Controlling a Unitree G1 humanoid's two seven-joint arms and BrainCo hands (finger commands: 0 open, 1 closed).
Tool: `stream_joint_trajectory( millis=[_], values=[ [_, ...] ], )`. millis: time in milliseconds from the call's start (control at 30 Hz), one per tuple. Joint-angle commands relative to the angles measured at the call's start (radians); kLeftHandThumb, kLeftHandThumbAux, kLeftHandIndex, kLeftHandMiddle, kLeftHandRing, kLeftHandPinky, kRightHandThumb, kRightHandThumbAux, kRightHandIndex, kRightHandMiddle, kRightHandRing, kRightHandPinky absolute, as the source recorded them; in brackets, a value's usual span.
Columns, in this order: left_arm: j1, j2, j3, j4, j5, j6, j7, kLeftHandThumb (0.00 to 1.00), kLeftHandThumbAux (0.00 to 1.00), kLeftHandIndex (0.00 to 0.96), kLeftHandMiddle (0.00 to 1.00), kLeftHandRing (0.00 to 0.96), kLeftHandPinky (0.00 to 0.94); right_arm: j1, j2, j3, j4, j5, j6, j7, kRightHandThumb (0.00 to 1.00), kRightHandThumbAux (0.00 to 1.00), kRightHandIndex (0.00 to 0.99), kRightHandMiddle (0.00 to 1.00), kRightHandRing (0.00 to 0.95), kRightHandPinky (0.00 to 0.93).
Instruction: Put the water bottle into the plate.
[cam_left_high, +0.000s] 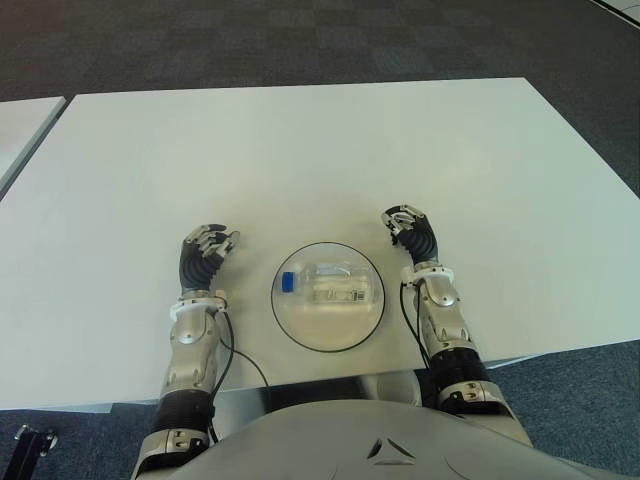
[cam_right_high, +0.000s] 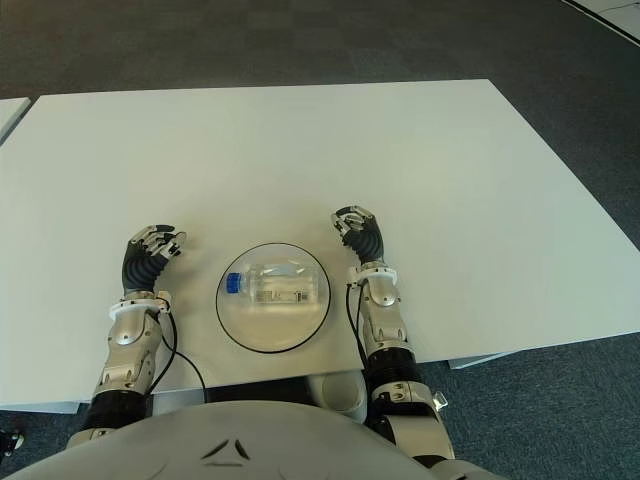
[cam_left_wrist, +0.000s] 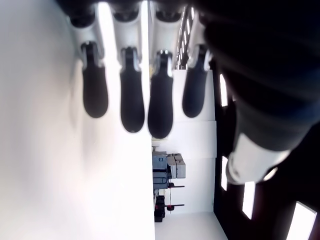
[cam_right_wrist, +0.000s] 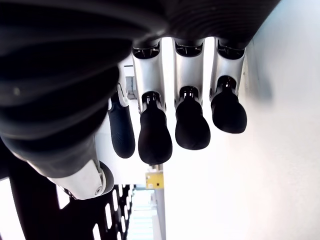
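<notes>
A clear water bottle (cam_left_high: 330, 284) with a blue cap lies on its side inside the round clear plate (cam_left_high: 300, 328), cap toward my left. The plate sits on the white table (cam_left_high: 300, 150) near its front edge, between my two hands. My left hand (cam_left_high: 208, 248) shows to the left of the plate, fingers relaxed and holding nothing. To the right of the plate is my right hand (cam_left_high: 408, 229), also relaxed and empty. Both wrist views show only loose fingertips (cam_left_wrist: 132, 107) (cam_right_wrist: 155, 137) with nothing between them.
The white table stretches far ahead and to both sides. Another white table's corner (cam_left_high: 20, 125) shows at the far left. Dark carpet (cam_left_high: 300, 40) surrounds the table.
</notes>
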Motion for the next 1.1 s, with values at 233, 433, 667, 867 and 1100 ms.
stream_joint_trajectory(
  millis=[233,433,667,867,1100],
  values=[
    [-0.006,-0.016,0.007,0.043,-0.009,0.002,-0.019,0.709,0.71,0.434,0.561,0.529,0.515,0.011,0.001,-0.001,0.024,0.002,0.017,-0.002,0.702,0.727,0.439,0.769,0.753,0.738],
    [-0.01,-0.018,0.007,0.047,-0.006,0.0,-0.014,0.709,0.71,0.434,0.567,0.538,0.525,0.011,0.002,-0.001,0.026,0.001,0.011,-0.004,0.703,0.727,0.439,0.77,0.756,0.747],
    [-0.01,-0.02,0.006,0.043,-0.004,-0.002,-0.013,0.709,0.71,0.434,0.575,0.546,0.531,0.011,0.001,0.0,0.029,-0.002,0.001,-0.006,0.703,0.727,0.438,0.774,0.761,0.748],
    [-0.008,-0.021,0.006,0.039,-0.006,-0.005,-0.016,0.709,0.709,0.435,0.578,0.55,0.535,0.01,0.001,0.001,0.032,-0.002,-0.004,-0.005,0.703,0.727,0.438,0.773,0.759,0.742],
    [-0.007,-0.02,0.005,0.036,-0.008,-0.007,-0.021,0.708,0.709,0.435,0.579,0.55,0.531,0.008,0.002,0.001,0.039,-0.002,-0.01,-0.007,0.703,0.727,0.439,0.77,0.756,0.743]
  ],
)
